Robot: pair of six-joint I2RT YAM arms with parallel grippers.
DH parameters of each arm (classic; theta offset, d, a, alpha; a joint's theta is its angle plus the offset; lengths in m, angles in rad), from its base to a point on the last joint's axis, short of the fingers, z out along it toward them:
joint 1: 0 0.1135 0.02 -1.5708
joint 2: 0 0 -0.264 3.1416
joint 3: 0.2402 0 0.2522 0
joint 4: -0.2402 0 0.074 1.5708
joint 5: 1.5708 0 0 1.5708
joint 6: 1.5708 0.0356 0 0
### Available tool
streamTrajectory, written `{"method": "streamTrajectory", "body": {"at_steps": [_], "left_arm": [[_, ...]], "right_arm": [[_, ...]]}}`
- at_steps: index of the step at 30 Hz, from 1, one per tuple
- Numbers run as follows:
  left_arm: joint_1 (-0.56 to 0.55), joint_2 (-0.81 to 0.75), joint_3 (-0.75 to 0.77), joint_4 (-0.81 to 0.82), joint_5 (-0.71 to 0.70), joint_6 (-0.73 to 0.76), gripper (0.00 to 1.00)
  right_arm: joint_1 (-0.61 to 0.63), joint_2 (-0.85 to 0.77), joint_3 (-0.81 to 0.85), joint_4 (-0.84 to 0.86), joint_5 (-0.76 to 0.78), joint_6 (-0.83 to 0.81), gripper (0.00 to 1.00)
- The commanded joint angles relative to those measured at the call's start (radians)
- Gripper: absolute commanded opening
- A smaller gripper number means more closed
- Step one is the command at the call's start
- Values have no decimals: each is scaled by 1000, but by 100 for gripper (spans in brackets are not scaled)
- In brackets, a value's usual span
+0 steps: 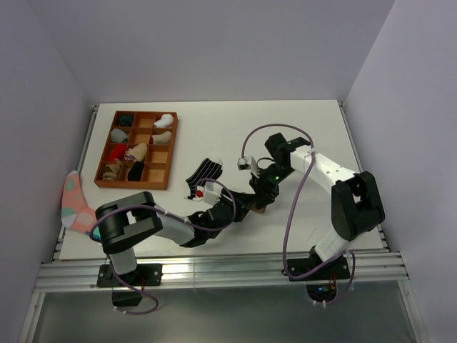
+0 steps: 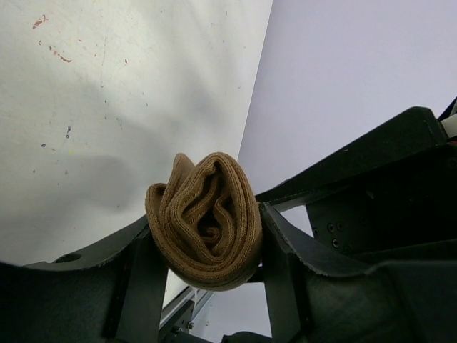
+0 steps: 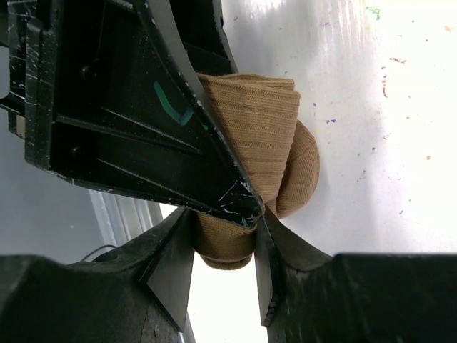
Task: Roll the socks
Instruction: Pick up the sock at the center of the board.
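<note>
The tan-brown sock (image 2: pixel 207 214) is rolled into a bundle and held between both grippers just above the table, near its front middle (image 1: pixel 257 208). My left gripper (image 2: pixel 207 239) is shut on the roll, with a finger on each side. My right gripper (image 3: pixel 223 250) is shut on the roll's lower end (image 3: pixel 225 243), and the left gripper's finger crosses in front of it. In the top view the left gripper (image 1: pixel 243 209) and right gripper (image 1: pixel 261 194) meet tip to tip. The black sock with white stripes (image 1: pixel 205 171) lies flat on the table just to their far left.
A wooden compartment tray (image 1: pixel 172 151) with several sock bundles stands at the back left. A pink sock with teal patches (image 1: pixel 75 204) hangs over the table's left edge. White walls close in the table on three sides.
</note>
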Motion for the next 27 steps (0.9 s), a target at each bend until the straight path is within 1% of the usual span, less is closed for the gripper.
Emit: {"method": "streamTrajectory", "body": {"at_steps": [1, 3, 5, 8, 9, 12, 13, 14, 16, 17, 18, 22, 27], "left_arm": [[27, -20, 60, -126, -71, 18, 50], [28, -24, 65, -137, -76, 24, 50], [31, -29, 69, -143, -74, 35, 46], [37, -39, 71, -154, -71, 46, 34], [39, -43, 71, -157, -71, 55, 26], [42, -53, 71, -160, -68, 72, 13], [42, -55, 69, -163, -68, 73, 6], [43, -59, 69, -166, -65, 75, 2], [46, -66, 68, -166, -65, 89, 0], [46, -73, 63, -159, -68, 105, 0], [46, -76, 63, -159, -68, 113, 0], [45, -90, 56, -148, -68, 138, 0], [45, -104, 31, -126, -70, 147, 0]], "right_arm": [[70, -56, 34, -209, -214, -51, 18], [79, -62, 34, -230, -212, -77, 18], [96, -74, 27, -229, -197, -74, 17], [113, -89, 10, -207, -174, -53, 18], [116, -92, 8, -201, -172, -48, 18], [119, -97, 8, -191, -166, -28, 20], [120, -105, 10, -183, -163, -22, 22], [122, -109, 8, -171, -154, 13, 23], [122, -126, 5, -134, -125, 39, 29], [122, -148, -1, -84, -82, 118, 37], [122, -148, -1, -66, -82, 119, 37], [122, -226, -50, 87, 30, 260, 52], [120, -301, -61, 138, 134, 315, 60]]}}
